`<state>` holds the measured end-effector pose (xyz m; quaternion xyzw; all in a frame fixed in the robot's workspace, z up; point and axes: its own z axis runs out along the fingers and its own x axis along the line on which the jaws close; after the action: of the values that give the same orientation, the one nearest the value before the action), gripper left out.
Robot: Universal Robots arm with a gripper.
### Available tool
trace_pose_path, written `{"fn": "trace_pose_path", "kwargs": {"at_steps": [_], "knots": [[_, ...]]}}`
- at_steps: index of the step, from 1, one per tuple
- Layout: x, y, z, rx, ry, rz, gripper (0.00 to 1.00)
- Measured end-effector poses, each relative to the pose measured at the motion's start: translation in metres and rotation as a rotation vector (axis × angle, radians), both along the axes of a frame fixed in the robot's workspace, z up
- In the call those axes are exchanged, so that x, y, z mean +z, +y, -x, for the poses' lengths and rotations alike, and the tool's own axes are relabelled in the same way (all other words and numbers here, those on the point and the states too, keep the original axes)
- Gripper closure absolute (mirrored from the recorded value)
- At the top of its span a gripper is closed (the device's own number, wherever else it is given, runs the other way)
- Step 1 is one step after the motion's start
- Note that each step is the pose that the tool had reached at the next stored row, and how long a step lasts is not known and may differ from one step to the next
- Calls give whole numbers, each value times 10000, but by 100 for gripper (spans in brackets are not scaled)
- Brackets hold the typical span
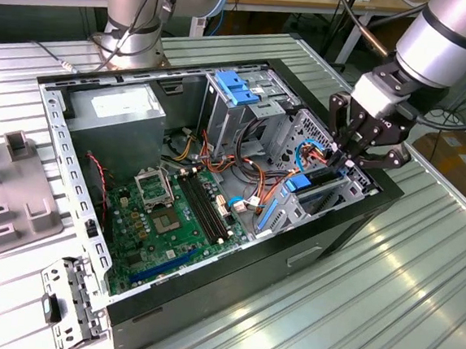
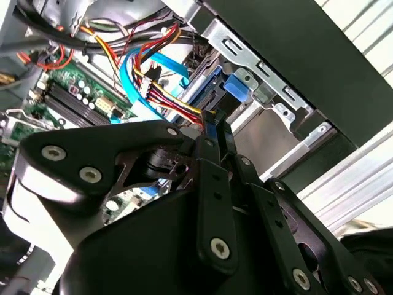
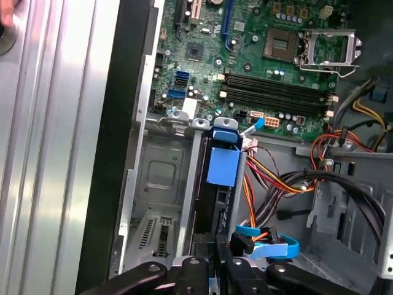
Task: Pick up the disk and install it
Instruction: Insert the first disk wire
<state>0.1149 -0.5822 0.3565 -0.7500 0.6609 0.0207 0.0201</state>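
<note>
1. The gripper (image 1: 350, 158) hangs at the case's front corner, about 3 o'clock in the exterior view. In both wrist views its fingers come together on the end of the disk (image 3: 216, 203), seemingly clamped there to steer it; the contact itself is partly hidden.
2. The disk stands on edge in the drive cage (image 3: 161, 184), its blue rail (image 3: 223, 166) along the top. On edge is how the narrow slot accepts it, so I judge installation well along, perhaps nearly seated.
3. Just beside the disk, a blue ribbon cable (image 2: 147, 74) and red-yellow power leads (image 2: 169, 101) loop near the bay, presumably left loose for connection.
4. Further out, toward 9 o'clock in the exterior view, lie the motherboard (image 1: 168, 218) and, at 11 o'clock, the grey power supply (image 1: 115, 119).
5. The open computer case (image 1: 205, 303) lies on its side on the ribbed metal surface (image 1: 402, 295), giving access from above.
</note>
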Motion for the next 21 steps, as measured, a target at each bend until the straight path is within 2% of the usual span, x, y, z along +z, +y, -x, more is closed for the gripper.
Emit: {"fn": "trace_pose_path", "kwargs": {"at_steps": [4,10,14,18,21], "knots": [[-9,0,0,-597,0,1,83],[-14,6,0,-596,-1,-1,83],[-33,48,0,-619,1,-1,83],[-57,63,0,-839,1,-1,83],[-64,74,0,-869,1,0,83]]}}
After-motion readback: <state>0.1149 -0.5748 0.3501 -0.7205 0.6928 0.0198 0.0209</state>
